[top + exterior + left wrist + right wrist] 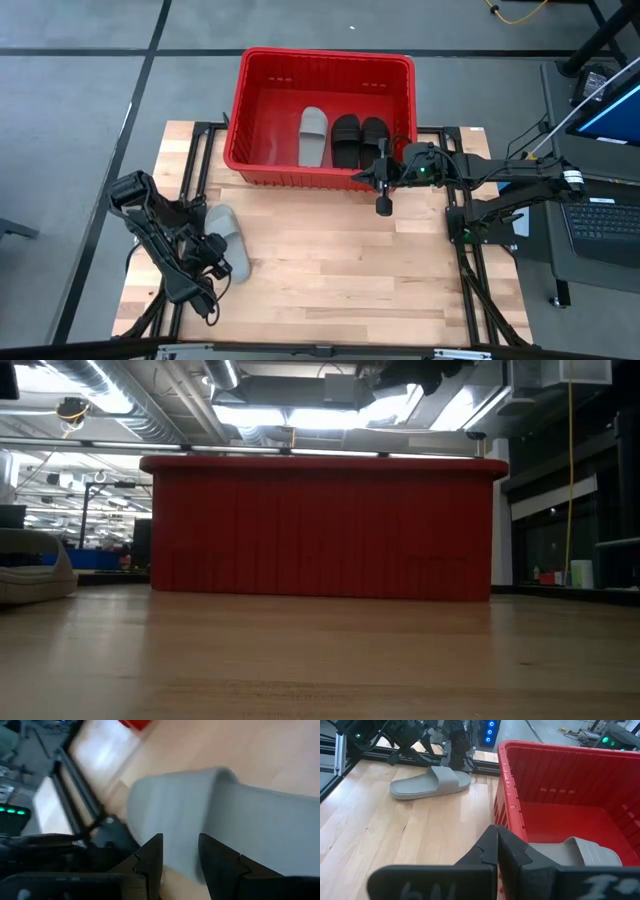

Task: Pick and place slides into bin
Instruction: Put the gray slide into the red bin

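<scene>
Bin: the red crate [262, 108] sits at the far edge of the wooden table [330, 270], and there are three slides inside it already.
Inside the bin: one light grey slide [313, 135] on the left, two black slides [346, 139] side by side to its right, all lying flat on the red floor.
Last slide: the other grey slide [230, 241] lies out on the table, front left, well apart from the bin.
Left gripper: the left gripper [213, 252] is right down at that grey slide; its two dark fingers [150, 857] are spread, a narrow gap between them, the grey strap just ahead and not pinched.
Right gripper: the right gripper [383, 182] hangs over the bin's near rim at its right end, fingers [487, 847] pressed together, holding nothing.
</scene>
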`<action>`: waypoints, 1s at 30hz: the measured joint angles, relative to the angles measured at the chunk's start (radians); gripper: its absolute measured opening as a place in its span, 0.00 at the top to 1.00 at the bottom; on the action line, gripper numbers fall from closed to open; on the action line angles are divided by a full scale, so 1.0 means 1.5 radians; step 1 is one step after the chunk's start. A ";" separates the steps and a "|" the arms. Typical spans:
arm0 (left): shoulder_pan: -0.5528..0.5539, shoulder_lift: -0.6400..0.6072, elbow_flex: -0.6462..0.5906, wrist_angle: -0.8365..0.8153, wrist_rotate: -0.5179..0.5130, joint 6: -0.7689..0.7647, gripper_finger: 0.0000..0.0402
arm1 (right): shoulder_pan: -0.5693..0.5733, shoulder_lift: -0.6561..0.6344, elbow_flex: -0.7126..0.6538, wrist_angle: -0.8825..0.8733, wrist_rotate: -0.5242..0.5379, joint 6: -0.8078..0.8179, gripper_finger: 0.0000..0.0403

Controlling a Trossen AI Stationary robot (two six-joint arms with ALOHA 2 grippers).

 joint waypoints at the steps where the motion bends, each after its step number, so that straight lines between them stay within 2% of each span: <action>1: 0.000 0.000 -0.002 0.014 0.000 0.008 0.71 | 0.000 0.000 0.000 0.000 0.000 0.000 0.99; 5: 0.000 0.000 -0.003 0.065 -0.002 0.096 0.71 | 0.000 0.000 0.000 -0.001 0.000 0.001 0.99; 9: 0.000 0.000 -0.007 0.066 -0.002 0.161 0.71 | 0.000 0.000 0.000 -0.001 0.000 0.003 0.99; 20: 0.003 0.000 -0.049 0.090 0.016 0.152 0.71 | 0.000 0.000 0.000 0.010 0.000 0.005 0.99; 30: 0.048 0.000 -0.053 0.092 -0.004 0.147 0.72 | 0.000 0.000 0.000 0.022 0.000 0.020 0.99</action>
